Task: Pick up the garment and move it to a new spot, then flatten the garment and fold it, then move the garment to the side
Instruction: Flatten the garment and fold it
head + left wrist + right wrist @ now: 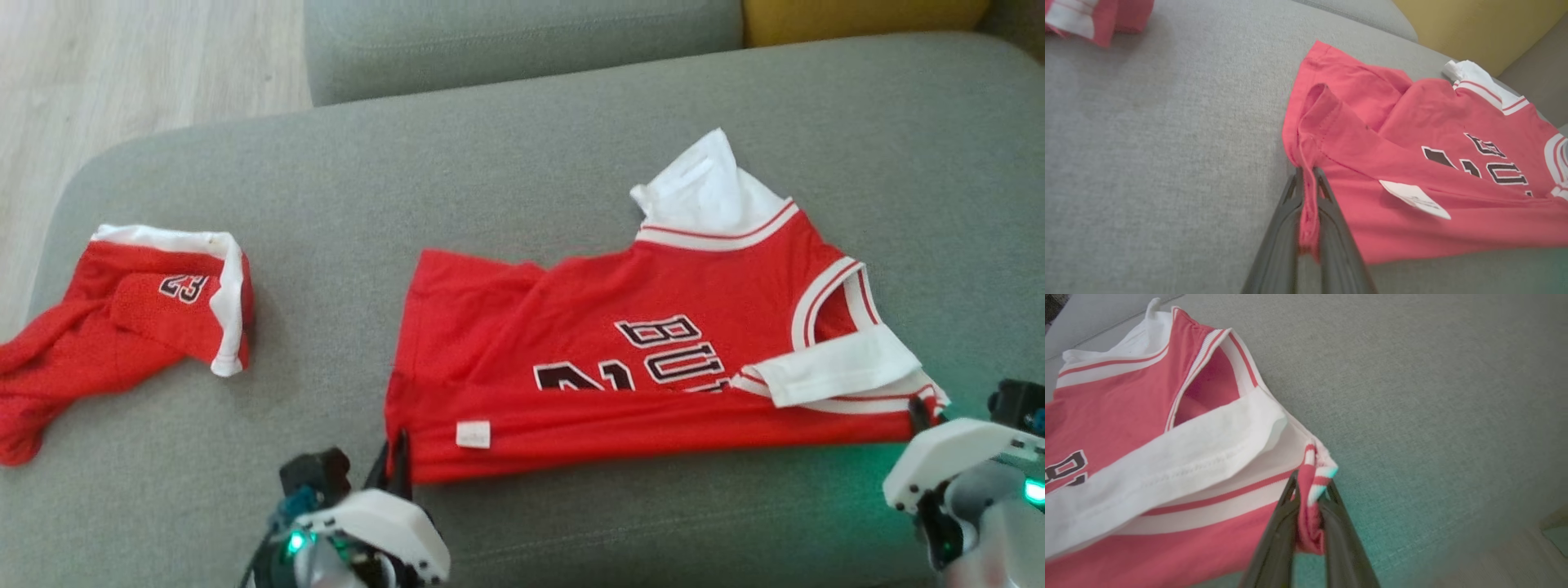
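Head view: red white-trimmed jersey, half-folded.

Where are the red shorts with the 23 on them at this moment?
In the head view the red shorts lie crumpled at the far left of the grey cushion, apart from the jersey and up-left of the left gripper.

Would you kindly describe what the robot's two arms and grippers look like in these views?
The left gripper has a white rounded wrist shell, a black block beside it and a green light; its jaws are long, dark and tapering. The right gripper matches: white shell, black parts, green glow, dark slim jaws.
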### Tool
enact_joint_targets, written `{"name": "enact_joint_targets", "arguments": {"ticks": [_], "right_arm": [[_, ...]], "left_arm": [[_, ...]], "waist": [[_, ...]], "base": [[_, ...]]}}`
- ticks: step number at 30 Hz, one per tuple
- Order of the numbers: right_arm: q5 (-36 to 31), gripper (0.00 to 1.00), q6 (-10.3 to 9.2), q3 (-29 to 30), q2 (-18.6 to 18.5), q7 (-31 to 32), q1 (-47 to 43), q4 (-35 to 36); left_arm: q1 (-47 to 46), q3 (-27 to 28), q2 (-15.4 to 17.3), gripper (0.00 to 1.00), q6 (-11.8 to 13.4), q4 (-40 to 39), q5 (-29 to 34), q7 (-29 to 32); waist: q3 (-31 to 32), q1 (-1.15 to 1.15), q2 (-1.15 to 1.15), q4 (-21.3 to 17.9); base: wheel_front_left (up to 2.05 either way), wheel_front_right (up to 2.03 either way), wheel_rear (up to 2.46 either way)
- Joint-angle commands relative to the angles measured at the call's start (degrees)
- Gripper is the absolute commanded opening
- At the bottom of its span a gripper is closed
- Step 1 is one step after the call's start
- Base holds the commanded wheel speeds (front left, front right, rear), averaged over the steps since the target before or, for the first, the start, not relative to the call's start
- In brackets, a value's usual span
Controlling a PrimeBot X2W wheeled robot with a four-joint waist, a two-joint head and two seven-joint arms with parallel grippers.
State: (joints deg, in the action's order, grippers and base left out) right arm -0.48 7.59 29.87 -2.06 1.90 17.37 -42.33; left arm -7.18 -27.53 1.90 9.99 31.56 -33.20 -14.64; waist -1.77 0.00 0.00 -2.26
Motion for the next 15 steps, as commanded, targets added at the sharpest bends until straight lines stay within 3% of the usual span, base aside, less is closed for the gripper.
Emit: {"name": "enact_joint_targets", "arguments": {"ticks": [1,2,3,4,5,15], "right_arm": [[0.3,0.00,-0.10,-0.7,-0.8,0.2,0.9,2.8],[0.4,0.00,-0.10,-0.8,-0.8,0.5,0.6,3.2],[0.5,0.00,-0.10,-0.9,-0.8,0.7,0.4,3.7],[0.4,0.43,-0.10,-1.1,-0.8,0.3,0.2,4.3],[0.7,1.00,-0.10,-1.3,-0.8,0.2,0.2,4.7],[5.1,1.00,-0.10,-9.1,-0.8,-4.4,-0.9,14.5]], "left_arm": [[-1.4,1.3,1.0,0.00,0.0,-1.1,-0.6,-0.4],[-1.2,0.5,1.0,0.00,0.0,-0.9,-1.0,-0.4],[-1.1,-0.2,1.0,0.19,0.1,-0.6,-1.4,-0.4],[-1.3,-0.7,1.0,0.79,0.4,-0.4,-1.5,-0.4],[-1.4,-0.9,1.0,1.00,0.7,-0.5,-1.6,-0.4],[-1.2,6.3,1.0,1.00,1.7,-9.6,2.9,-0.4]], "waist": [[0.3,0.00,0.00,-0.3],[0.3,0.00,0.00,-0.4],[0.4,0.00,0.00,-0.5],[0.4,0.00,0.00,-0.5],[0.4,0.00,0.00,-0.5],[1.3,0.00,0.00,-0.8]], "base": [[0.00,0.00,0.00],[0.00,0.00,0.00],[0.00,0.00,0.00],[0.00,0.00,0.00],[0.00,0.00,0.00],[0.00,0.00,0.00]]}}
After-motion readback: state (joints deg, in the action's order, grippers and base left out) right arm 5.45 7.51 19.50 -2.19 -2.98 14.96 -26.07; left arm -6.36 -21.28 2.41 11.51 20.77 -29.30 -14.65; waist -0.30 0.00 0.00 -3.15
